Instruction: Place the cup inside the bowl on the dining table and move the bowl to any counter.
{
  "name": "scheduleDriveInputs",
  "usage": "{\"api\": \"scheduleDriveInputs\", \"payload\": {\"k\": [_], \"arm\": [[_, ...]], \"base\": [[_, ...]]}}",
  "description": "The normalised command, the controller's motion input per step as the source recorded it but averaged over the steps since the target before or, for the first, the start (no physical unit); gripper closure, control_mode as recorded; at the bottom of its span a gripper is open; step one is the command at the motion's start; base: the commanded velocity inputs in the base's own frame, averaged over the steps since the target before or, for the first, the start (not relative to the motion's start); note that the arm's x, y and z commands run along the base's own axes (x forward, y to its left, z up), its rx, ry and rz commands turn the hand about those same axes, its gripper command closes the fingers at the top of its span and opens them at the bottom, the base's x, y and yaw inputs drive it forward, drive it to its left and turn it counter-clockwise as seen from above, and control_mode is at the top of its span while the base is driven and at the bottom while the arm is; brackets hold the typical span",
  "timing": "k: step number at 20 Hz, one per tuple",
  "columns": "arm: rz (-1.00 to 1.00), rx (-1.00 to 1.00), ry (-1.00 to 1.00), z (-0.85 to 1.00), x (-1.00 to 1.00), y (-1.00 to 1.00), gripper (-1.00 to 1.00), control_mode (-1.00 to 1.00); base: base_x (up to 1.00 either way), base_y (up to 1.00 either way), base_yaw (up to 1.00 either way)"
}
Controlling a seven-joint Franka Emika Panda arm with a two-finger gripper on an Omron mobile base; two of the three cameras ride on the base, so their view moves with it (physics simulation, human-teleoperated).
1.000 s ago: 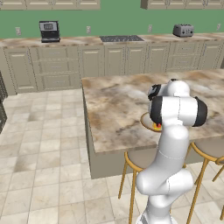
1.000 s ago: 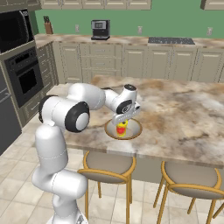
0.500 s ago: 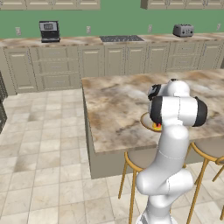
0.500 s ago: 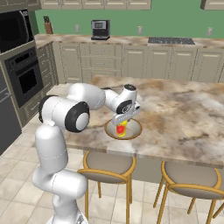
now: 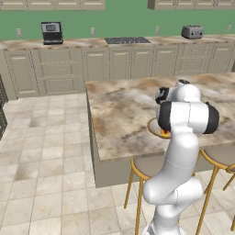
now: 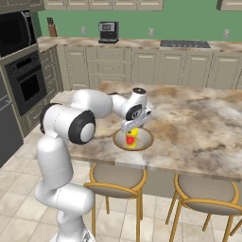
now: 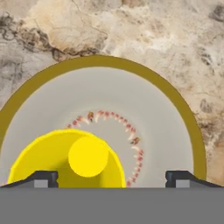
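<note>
The yellow cup [image 6: 131, 138] with its red mark stands upright inside the tan-rimmed bowl [image 6: 148, 141] near the front edge of the dining table [image 6: 203, 125]. My gripper [image 6: 134, 125] hangs straight above the cup and is open. In the hand view the fingertips [image 7: 42, 178] stand wide apart, the cup [image 7: 65, 159] sits low between them, and the bowl [image 7: 131, 72] rings it on the marbled top. From the left base view my own arm covers most of the bowl [image 5: 152, 126]; a sliver of the cup [image 5: 164, 134] peeks out.
Wooden bar stools [image 6: 116, 179] stand under the table's near edge. The counter [image 6: 142, 45] runs along the back wall with a coffee machine [image 6: 108, 32] and a cooktop [image 6: 184, 44]; a toaster [image 5: 192, 31] sits further along. A wall oven [image 6: 28, 80] is at the left.
The fingers have spread from shut to wide apart and let go of the cup, which stays in the bowl. The arm has barely moved.
</note>
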Motion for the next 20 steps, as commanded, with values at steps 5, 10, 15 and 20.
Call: {"api": "scheduleDriveInputs", "payload": {"k": [5,10,15,20], "arm": [[-0.01,-0.01,-0.01,0.36,0.00,-0.09,-1.00,-1.00],[-0.07,0.00,0.00,0.36,0.00,-0.24,-1.00,-1.00],[-0.15,0.00,-0.03,0.33,0.00,-0.35,-1.00,-1.00],[-0.25,0.00,0.00,0.04,0.00,-0.13,-1.00,-1.00]], "base": [[0.00,0.00,0.00],[0.00,0.00,0.00],[0.00,0.00,0.00],[0.00,0.00,0.00]]}}
